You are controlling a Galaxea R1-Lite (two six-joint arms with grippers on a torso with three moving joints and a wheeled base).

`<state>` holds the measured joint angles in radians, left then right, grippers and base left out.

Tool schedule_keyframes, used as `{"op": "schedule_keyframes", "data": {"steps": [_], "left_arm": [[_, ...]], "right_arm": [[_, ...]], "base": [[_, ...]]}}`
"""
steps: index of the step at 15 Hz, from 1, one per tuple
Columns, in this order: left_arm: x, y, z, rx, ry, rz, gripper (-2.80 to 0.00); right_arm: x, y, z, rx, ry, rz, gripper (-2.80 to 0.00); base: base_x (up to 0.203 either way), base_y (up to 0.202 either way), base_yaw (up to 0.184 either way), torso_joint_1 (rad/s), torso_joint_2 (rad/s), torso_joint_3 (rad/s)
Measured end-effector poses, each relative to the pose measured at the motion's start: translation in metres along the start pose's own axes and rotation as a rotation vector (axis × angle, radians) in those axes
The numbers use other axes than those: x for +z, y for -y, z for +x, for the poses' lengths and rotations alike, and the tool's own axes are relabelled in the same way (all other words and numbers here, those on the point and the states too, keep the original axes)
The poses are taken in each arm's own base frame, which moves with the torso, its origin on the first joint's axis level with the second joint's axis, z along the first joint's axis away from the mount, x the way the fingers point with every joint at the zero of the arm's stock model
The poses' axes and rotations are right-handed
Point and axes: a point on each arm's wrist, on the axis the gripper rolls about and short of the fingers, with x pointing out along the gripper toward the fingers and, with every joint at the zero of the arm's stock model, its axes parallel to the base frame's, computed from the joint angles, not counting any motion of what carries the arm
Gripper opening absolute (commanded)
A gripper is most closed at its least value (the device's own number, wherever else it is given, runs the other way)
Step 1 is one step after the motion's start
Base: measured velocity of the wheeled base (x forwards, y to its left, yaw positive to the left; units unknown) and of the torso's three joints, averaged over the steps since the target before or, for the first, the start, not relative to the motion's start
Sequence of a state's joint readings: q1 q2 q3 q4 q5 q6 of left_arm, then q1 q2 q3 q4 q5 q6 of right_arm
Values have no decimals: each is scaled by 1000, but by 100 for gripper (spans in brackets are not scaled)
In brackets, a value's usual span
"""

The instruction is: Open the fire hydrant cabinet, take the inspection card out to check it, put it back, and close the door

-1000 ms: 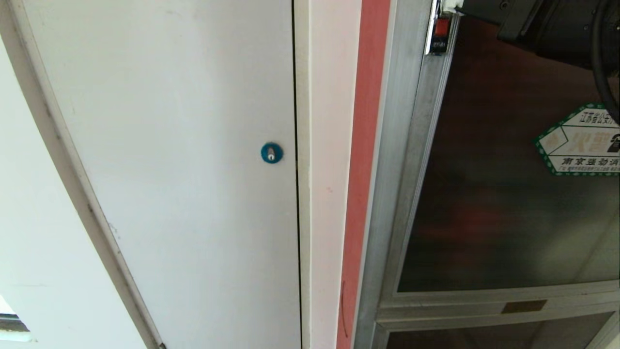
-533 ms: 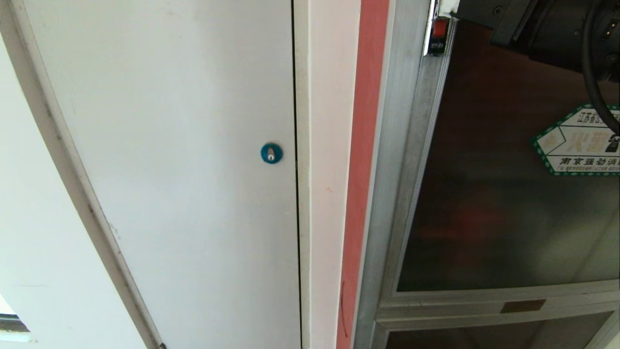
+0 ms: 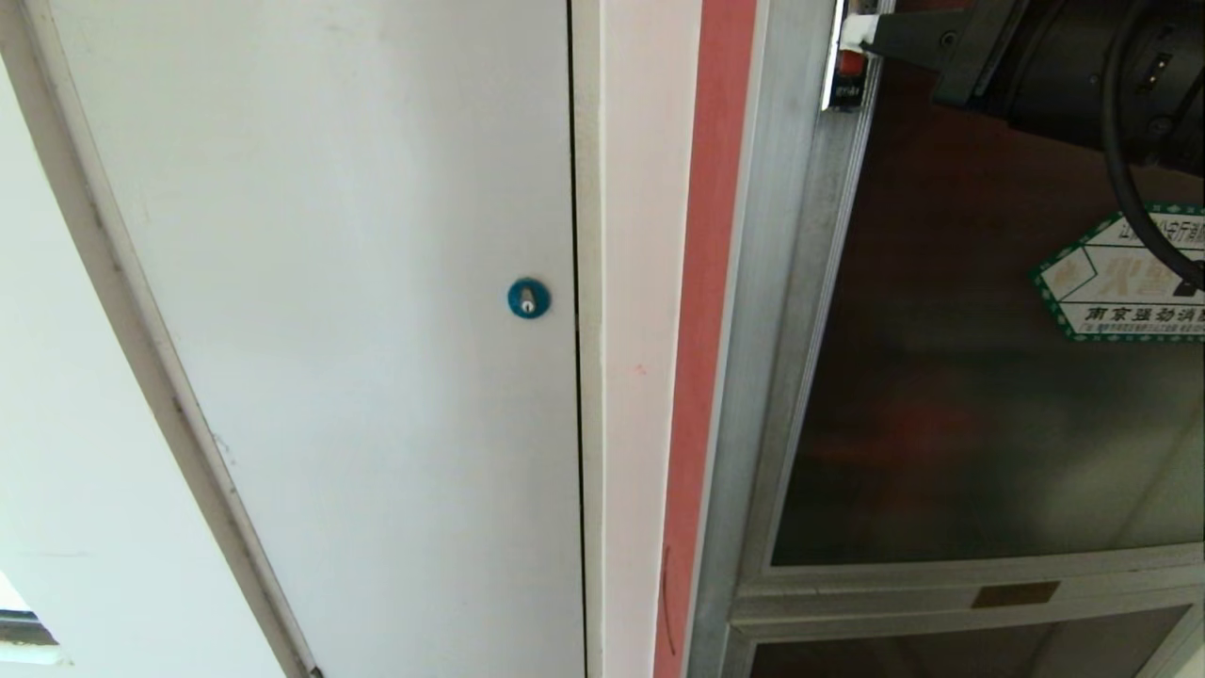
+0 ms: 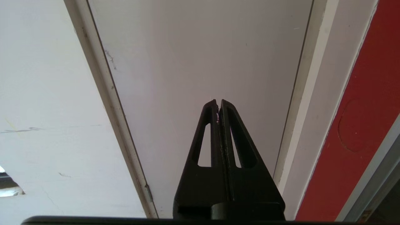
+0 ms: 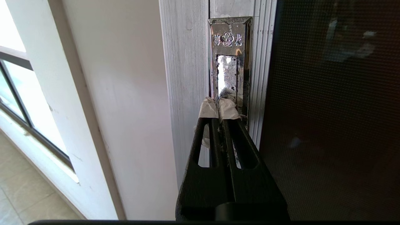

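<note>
Here, in the head view, the door (image 3: 979, 377) fills the right side of the frame: dark glass in a silver frame, shut, with the hexagonal sticker (image 3: 1125, 287) at the right edge. The red latch (image 3: 850, 64) sits at the top of the door's left frame rail. The right gripper (image 3: 859, 33) comes in from the upper right, its taped tips right at the latch. A black cable (image 3: 1125, 141) from the arm crosses the sticker. The white door (image 3: 358, 330) with its blue lock (image 3: 528, 298) takes up the left and centre, and a red strip (image 3: 706, 330) runs between it and the cabinet (image 3: 767, 377) frame. A second glass panel (image 3: 941, 654) shows at the lower right.

The left wrist view shows what the head view does not: the left gripper (image 4: 218, 103), fingers pressed together and holding nothing, pointing at the white door, well away from the cabinet.

The right wrist view gives the latch up close, a shiny metal plate (image 5: 229, 62) in the upper centre, set in the door's rail. The right gripper's fingers are closed together with nothing between them, and their taped tips (image 5: 226, 109) rest against the lower part of the plate. The dark glass lies to the right, a window (image 5: 18, 103) at the far left. The card is in none of the views.
</note>
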<state>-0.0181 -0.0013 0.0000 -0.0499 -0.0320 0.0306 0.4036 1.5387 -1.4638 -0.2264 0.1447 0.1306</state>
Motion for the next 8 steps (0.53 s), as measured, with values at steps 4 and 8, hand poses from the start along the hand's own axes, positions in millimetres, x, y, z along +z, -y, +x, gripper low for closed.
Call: {"op": "schedule_keyframes", "data": {"steps": [4,8], "left_arm": [[0,0,0,0,0,0,-280],[0,0,0,0,0,0,-280]], "right_arm": [[0,1,-3,-6,-2,-1,-280],[9,-7,-16,14,22,-3,-280]], "base": [[0,0,0,0,0,0],[0,0,0,0,0,0]]}}
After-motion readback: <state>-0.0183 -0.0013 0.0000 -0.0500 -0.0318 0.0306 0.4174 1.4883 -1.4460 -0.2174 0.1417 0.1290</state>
